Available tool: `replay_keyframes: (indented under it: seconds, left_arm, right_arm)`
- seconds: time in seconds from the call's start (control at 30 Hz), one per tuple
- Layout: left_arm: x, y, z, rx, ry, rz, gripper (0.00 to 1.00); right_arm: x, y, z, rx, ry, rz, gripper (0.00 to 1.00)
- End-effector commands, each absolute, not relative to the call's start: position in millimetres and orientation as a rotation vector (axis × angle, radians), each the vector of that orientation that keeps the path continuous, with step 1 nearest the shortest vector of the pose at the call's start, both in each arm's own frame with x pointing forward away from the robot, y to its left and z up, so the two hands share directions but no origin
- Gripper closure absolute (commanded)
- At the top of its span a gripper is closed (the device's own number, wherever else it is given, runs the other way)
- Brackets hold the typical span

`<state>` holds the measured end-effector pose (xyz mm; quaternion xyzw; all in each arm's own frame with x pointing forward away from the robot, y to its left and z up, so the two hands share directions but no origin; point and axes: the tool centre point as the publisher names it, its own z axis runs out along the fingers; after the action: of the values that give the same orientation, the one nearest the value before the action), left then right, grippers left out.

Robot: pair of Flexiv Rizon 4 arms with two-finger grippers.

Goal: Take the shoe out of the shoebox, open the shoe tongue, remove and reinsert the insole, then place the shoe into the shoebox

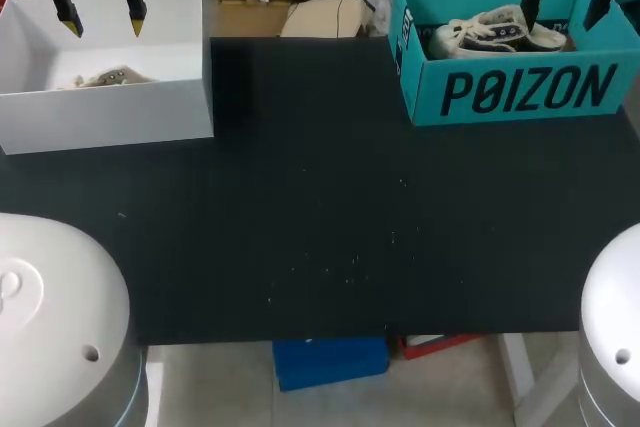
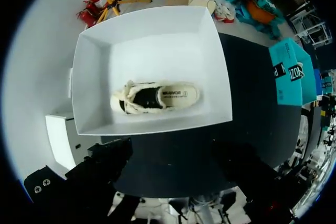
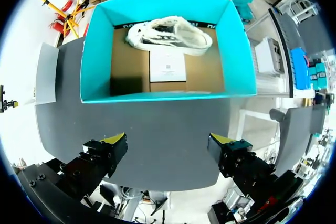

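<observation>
Counts: 2 boxes, 2 sneakers, 2 grippers, 1 table.

White box (image 1: 110, 107) was open-top, rectangular w/ smooth walls, at the table's left rear. It held 1 cream sneaker (image 2: 155, 98), sole down, w/ dark lining and a pale insole showing.

Teal shoebox (image 1: 520, 92), cardboard, sat at right rear. It held 1 white-and-dark sneaker (image 3: 170, 34), laced, against the far wall, plus a white paper slip (image 3: 167, 66) on the brown floor.

Table (image 1: 320, 217) was matte black.

Left gripper (image 1: 100, 15) hung over the white box, fingers wide, holding nothing. Right gripper (image 3: 168, 140) hung over the teal shoebox's front wall, also wide, holding nothing.
</observation>
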<state>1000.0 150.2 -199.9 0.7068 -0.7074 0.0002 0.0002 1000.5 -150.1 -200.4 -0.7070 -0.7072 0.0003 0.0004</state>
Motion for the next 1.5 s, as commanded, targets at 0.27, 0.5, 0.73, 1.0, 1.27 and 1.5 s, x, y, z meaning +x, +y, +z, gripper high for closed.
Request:
replay_keyframes:
  seconds: [0.27, 0.5, 0.73, 1.0, 1.27, 1.5]
  left_arm:
    - [1000.0, 150.2, -199.9, 2.22, -2.222, 0.001, 0.0]
    - [1000.0, 150.2, -199.9, 2.22, -2.222, 0.001, 0.0]
    - [1000.0, 150.2, -199.9, 2.22, -2.222, 0.001, 0.0]
    - [1000.0, 150.2, -199.9, 2.22, -2.222, 0.001, 0.0]
    - [1000.0, 150.2, -199.9, 2.22, -2.222, 0.001, 0.0]
    - [1000.0, 150.2, -199.9, 2.22, -2.222, 0.001, 0.0]
  right_arm:
    - [979.5, -151.1, -192.9, -1.046, -3.194, 0.254, 0.0]
    - [979.5, -151.1, -192.9, -1.046, -3.194, 0.254, 0.0]
    - [986.3, -153.5, -198.6, -0.879, -3.233, 0.301, 0.0]
    - [1046.6, -164.3, -205.5, -0.5, -3.3, 0.153, 0.18]
    - [1097.7, -167.9, -219.9, -0.11, -3.292, 0.053, 0.55]
    - [1137.0, -168.2, -241.8, 0.133, -3.279, 0.031, 0.51]
